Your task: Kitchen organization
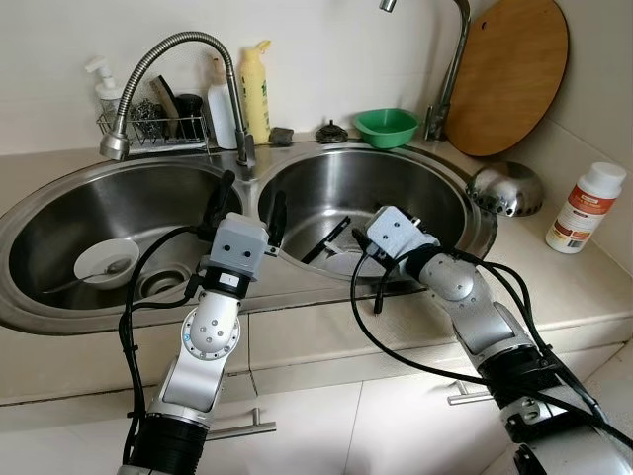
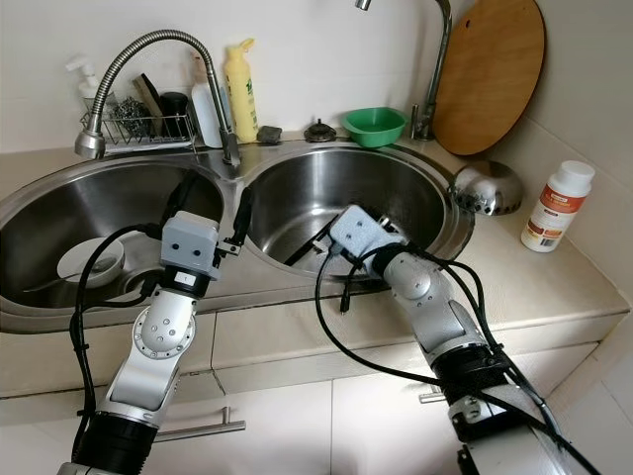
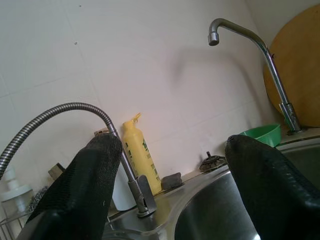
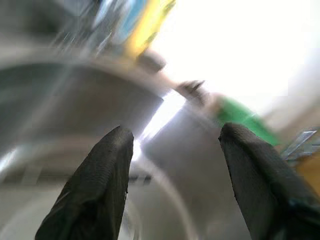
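Note:
A steel double sink (image 1: 252, 287) fills the counter. The left basin holds a white bowl (image 1: 104, 262) with a spoon in it. In the right basin lies a white plate (image 1: 341, 265), partly hidden by my right gripper (image 4: 175, 131), which is held level above that basin, open with nothing between its fingers. My left gripper (image 1: 253, 193) points upward over the divider between the basins, also open and holding nothing. The left wrist view looks past its fingers (image 3: 85, 190) at the flexible tap (image 3: 60, 112) and a yellow bottle (image 3: 140, 160).
Behind the sink stand a wire rack (image 1: 153, 124) with scrubbers, bottles, a green bowl (image 1: 386, 126) and a second tap (image 1: 450, 69). A round wooden board (image 1: 509, 74) leans on the wall. A steel bowl (image 1: 506, 188) and an orange-labelled bottle (image 1: 584, 208) sit on the right counter.

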`<state>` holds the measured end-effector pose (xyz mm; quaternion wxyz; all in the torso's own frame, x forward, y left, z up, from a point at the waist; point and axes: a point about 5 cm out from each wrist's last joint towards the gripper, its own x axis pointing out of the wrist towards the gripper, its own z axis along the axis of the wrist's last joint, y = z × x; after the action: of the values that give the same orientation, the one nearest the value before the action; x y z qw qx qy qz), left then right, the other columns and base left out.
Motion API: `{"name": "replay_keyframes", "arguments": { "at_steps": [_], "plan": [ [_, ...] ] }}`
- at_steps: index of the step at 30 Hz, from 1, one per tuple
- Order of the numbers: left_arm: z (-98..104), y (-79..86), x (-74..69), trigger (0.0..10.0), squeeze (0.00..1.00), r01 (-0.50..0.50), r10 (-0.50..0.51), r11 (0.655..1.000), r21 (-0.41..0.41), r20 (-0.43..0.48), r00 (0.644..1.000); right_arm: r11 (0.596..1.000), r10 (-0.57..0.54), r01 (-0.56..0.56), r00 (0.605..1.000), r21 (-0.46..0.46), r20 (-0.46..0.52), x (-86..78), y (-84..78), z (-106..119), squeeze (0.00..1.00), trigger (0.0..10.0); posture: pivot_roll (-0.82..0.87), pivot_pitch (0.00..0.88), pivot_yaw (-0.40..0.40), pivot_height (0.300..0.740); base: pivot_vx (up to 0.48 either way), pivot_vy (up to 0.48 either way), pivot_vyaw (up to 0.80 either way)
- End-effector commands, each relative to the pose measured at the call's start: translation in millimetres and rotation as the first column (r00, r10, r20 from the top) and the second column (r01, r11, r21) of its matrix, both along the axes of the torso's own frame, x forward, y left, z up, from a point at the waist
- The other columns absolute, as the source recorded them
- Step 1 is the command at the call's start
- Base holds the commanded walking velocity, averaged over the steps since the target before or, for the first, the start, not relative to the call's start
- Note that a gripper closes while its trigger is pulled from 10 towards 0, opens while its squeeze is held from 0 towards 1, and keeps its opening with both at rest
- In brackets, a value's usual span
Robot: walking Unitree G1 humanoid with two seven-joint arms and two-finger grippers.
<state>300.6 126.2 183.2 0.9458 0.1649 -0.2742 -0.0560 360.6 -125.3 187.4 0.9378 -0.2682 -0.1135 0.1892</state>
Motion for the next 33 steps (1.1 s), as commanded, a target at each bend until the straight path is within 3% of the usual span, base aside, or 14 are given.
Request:
{"name": "replay_keyframes", "arguments": {
  "at_steps": [1, 2, 3, 7, 11, 33],
  "plan": [
    [-2.2, 2.3, 0.0, 10.0, 0.0, -0.004, 0.003, 1.0, -0.015, -0.015, 1.0, 0.982, -0.029, 0.004, 0.992, 0.191, 0.125, -3.9, -4.7, 28.1, 0.0, 10.0, 0.05, 0.0, 0.019, 0.74, 0.0, 0.0, 0.0],
    [-2.2, 2.3, 0.0, 10.0, 0.0, -0.004, 0.003, 1.0, -0.015, -0.015, 1.0, 0.982, -0.029, 0.004, 0.992, 0.191, 0.125, -3.9, -4.7, 28.1, 0.0, 10.0, 0.05, 0.0, 0.019, 0.74, 0.0, 0.0, 0.0],
    [-1.5, 3.3, -0.1, 10.0, 0.0, -0.004, 0.004, 1.0, -0.02, -0.012, 1.0, 0.964, -0.029, -0.013, 0.988, 0.266, 0.153, -7.6, -5.3, 34.6, 0.0, 10.0, 0.06, 0.0, 0.018, 0.74, 0.0, 0.0, 0.0],
    [-0.2, 4.4, -0.2, 10.0, 0.0, -0.003, 0.003, 1.0, -0.023, -0.007, 1.0, 0.925, -0.032, -0.052, 0.976, 0.376, 0.214, -17.4, -6.0, 44.6, 0.0, 10.0, 0.06, 0.0, 0.019, 0.74, 0.0, 0.0, 0.0],
    [1.0, 3.0, -0.2, 10.0, 0.0, 0.004, -0.004, 1.0, -0.019, -0.004, 1.0, 0.903, -0.029, -0.072, 0.974, 0.423, 0.226, -23.3, -5.7, 47.3, 0.0, 10.0, 0.05, 0.0, 0.021, 0.74, 0.0, 0.301, 0.0],
    [25.5, -1.5, -3.1, 10.0, 0.0, 0.03, -0.029, 0.999, -0.014, 0.1, 0.995, 0.861, 0.017, -0.121, 0.977, 0.494, 0.21, -35.2, 1.1, 47.8, 0.0, 10.0, 0.06, 0.0, 0.023, 0.74, 0.0, 0.48, 0.0]
  ]
}}
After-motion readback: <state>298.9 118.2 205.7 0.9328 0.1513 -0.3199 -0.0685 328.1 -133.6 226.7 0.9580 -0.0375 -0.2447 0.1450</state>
